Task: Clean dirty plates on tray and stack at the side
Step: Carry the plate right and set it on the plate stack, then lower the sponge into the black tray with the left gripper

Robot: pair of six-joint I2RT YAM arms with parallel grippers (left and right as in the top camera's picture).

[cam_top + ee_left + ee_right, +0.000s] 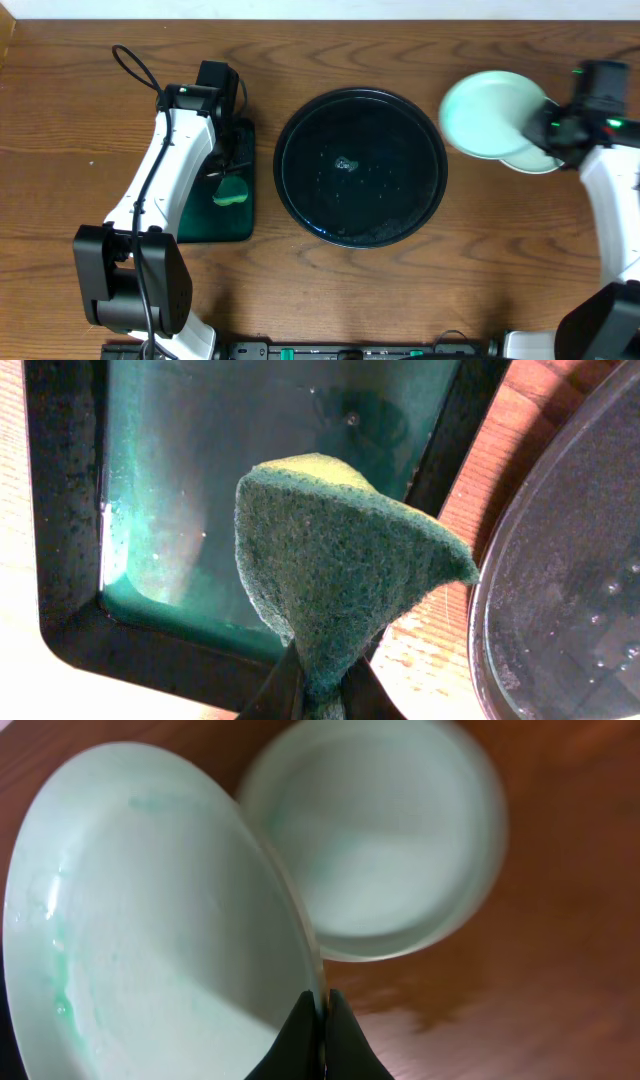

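The round black tray (361, 167) lies mid-table with no plates on it, only water drops. My right gripper (322, 1005) is shut on the rim of a pale mint plate (488, 113) and holds it tilted in the air beside the tray's right edge; faint green streaks show on it in the right wrist view (150, 930). Under it, a plain plate (535, 157) rests on the table, also in the right wrist view (385, 845). My left gripper (322, 685) is shut on a green and yellow sponge (335, 560) over the dark green rectangular tray (222, 205).
The black tray's rim (560, 560) lies just right of the sponge in the left wrist view. A black cable (135, 70) loops at the back left. The arm bases stand at the front corners.
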